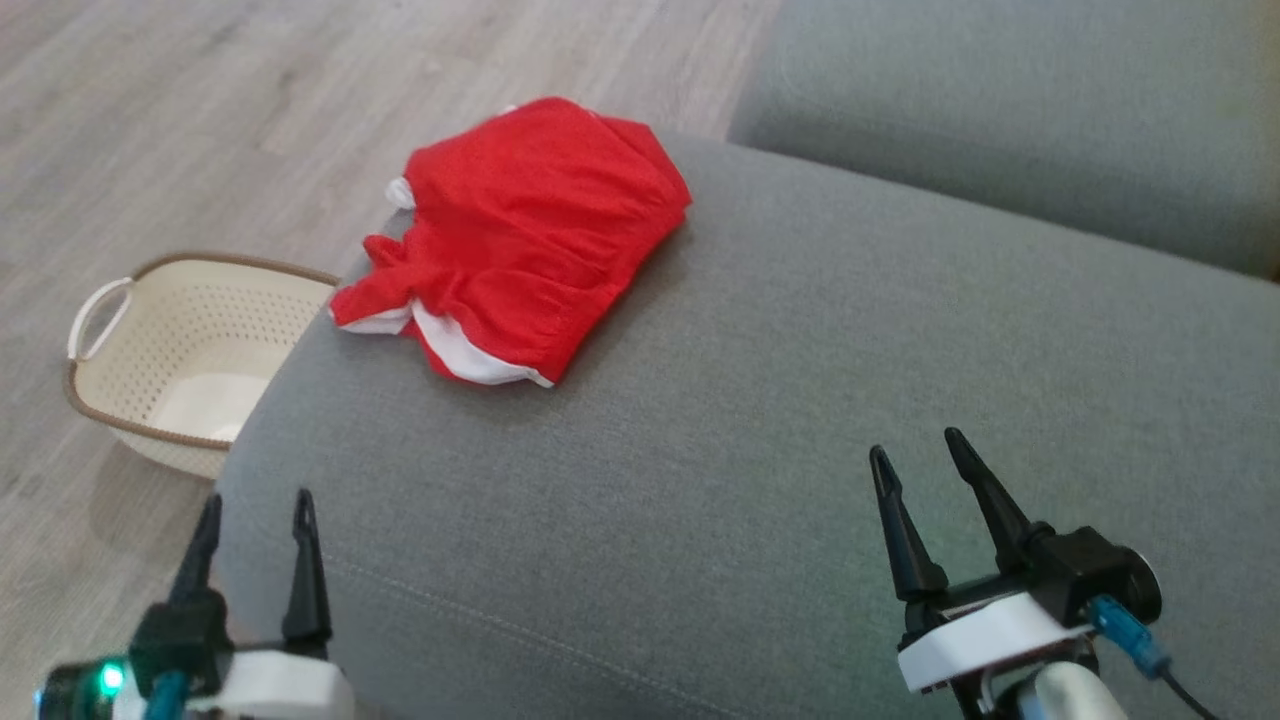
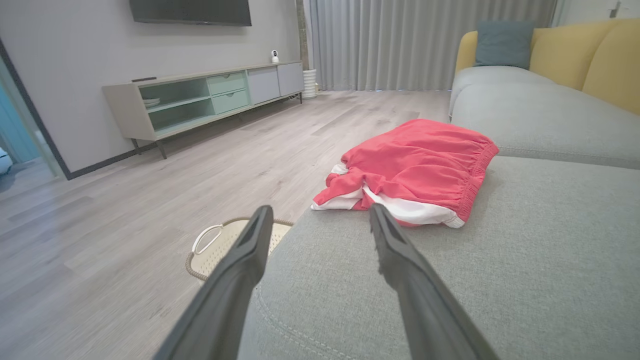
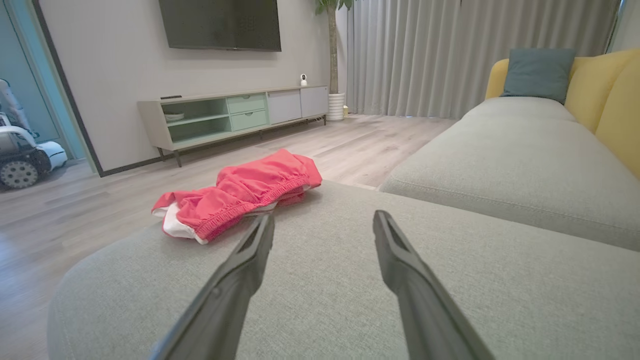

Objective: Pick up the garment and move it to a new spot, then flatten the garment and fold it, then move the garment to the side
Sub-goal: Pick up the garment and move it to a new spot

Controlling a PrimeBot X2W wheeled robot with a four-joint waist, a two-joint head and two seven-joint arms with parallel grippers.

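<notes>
Left gripper [image 1: 257, 495] and right gripper [image 1: 915, 441] hovering over grey fabric sofa cushion [image 1: 750, 470], jaws gaping wide, holding nothing. Crumpled red cloth garment [image 1: 530, 240], white-trimmed, lying ahead of both, well apart. Cream perforated basket [image 1: 190, 340] sitting on floor ahead-left of left gripper.

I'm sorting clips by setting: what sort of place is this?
Most likely a home living room: a wall-mounted black television above a long pale media cabinet, a grey fabric sofa and full-length grey curtains.
</notes>
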